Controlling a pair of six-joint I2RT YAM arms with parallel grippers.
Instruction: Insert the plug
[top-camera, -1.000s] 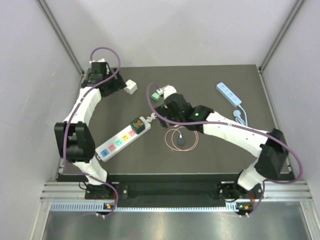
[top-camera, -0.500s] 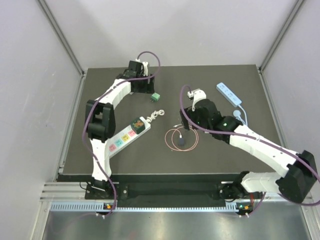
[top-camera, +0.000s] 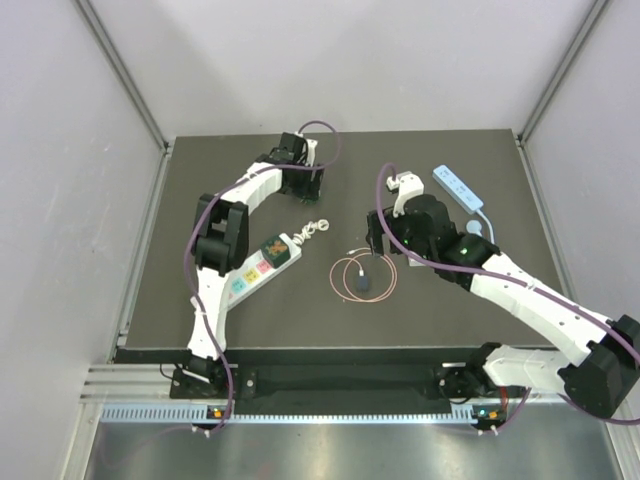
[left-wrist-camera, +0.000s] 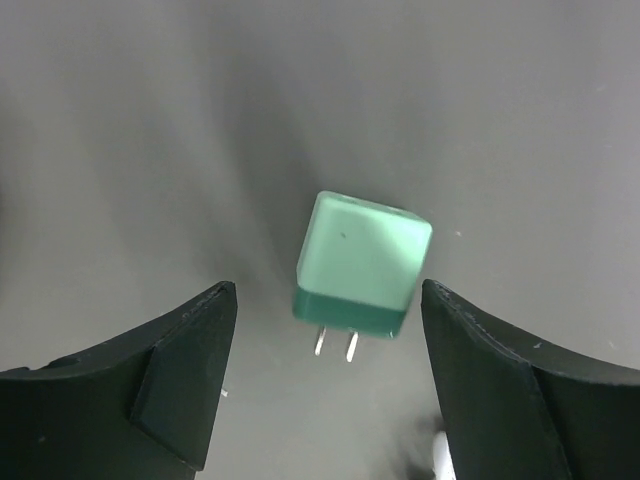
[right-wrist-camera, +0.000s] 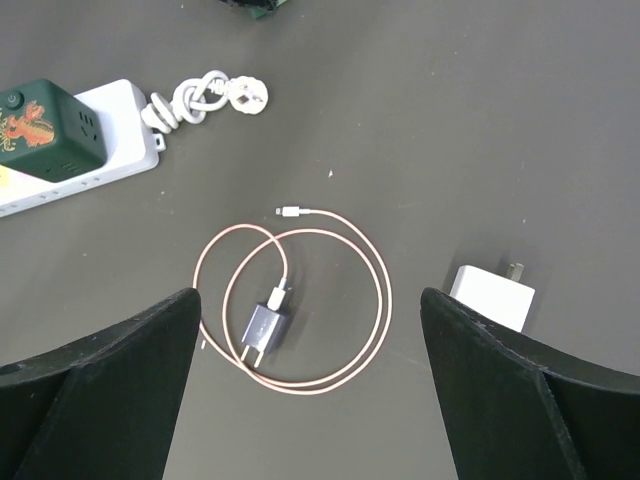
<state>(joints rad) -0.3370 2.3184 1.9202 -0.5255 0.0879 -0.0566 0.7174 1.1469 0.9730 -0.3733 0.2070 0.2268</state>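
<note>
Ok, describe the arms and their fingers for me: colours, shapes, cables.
The left arm and right arm have white links and black joints, with a purple cable looping along each. A green light glows on the right arm. The fingers are matte black wedges.

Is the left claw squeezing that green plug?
No: the green plug sits untouched, with gaps on both sides, inside the open left gripper.
</note>
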